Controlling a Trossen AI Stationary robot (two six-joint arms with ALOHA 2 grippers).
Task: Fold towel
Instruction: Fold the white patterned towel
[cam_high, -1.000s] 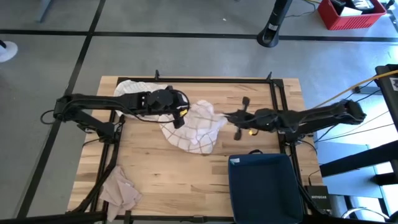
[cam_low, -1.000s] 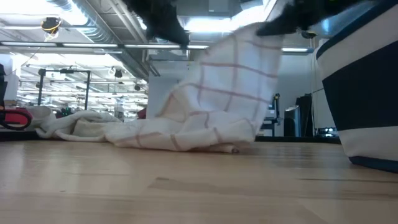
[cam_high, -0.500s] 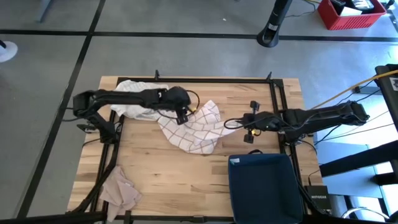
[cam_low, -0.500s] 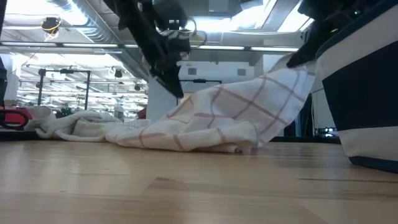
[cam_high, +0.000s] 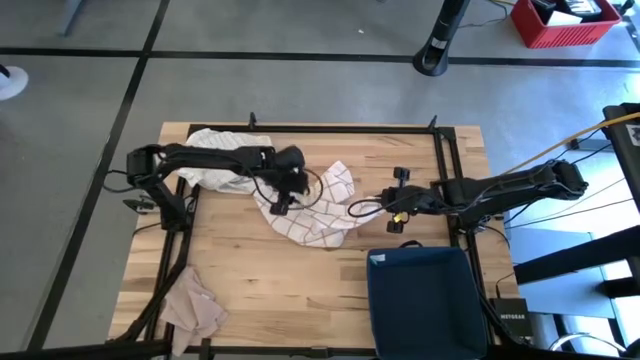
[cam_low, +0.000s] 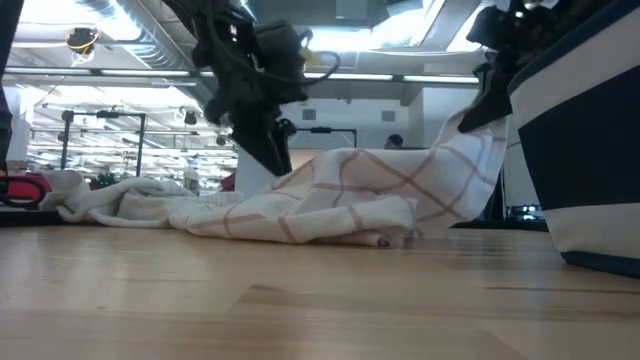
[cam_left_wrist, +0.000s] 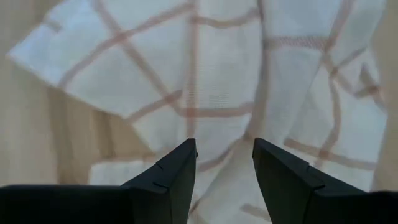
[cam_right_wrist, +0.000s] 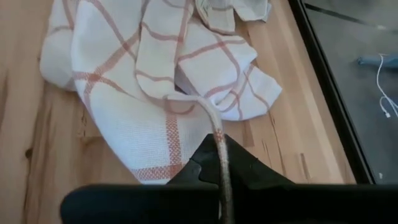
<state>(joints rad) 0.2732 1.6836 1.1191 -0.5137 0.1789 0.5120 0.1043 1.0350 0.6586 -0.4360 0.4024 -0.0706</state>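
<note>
towel (cam_high: 312, 205) crumpled mid-table | my right gripper (cam_high: 385, 205) at its 3 o'clock pinches one edge (lifted) | my left gripper (cam_high: 279, 200) parted, empty, above it

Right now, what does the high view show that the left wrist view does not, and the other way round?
Only the high view shows the right claw shut on a corner of the checked towel, the blue bin, a beige cloth and a white cloth pile. Only the left wrist view shows the open gap between the left claw fingers, with nothing in it. Both show the checked towel crumpled on the wooden table.
</note>
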